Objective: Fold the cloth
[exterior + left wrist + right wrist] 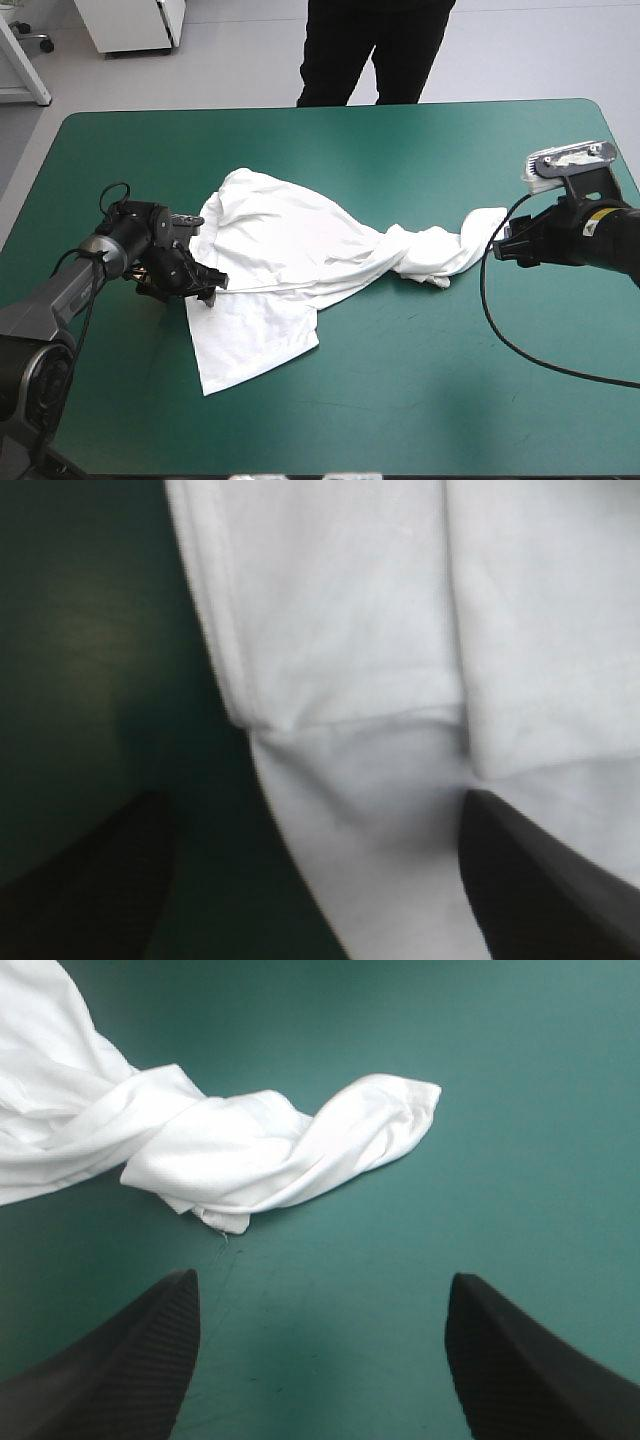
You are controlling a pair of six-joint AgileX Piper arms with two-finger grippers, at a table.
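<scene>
One T-shirt (285, 245); half flat, half twisted

Left claw (315, 795) fingers spread apart; T-shirt (380, 630) hem lies between them, teal-green counter cover (90, 630) beside one finger.

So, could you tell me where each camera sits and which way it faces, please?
High view: above and behind the robot, facing down at the table; left gripper and right gripper show.
Left wrist view: above that wrist, facing the T-shirt; own fingers open.
Right wrist view: likewise, facing its twisted end; own fingers open.
High and right wrist views share that end.
</scene>
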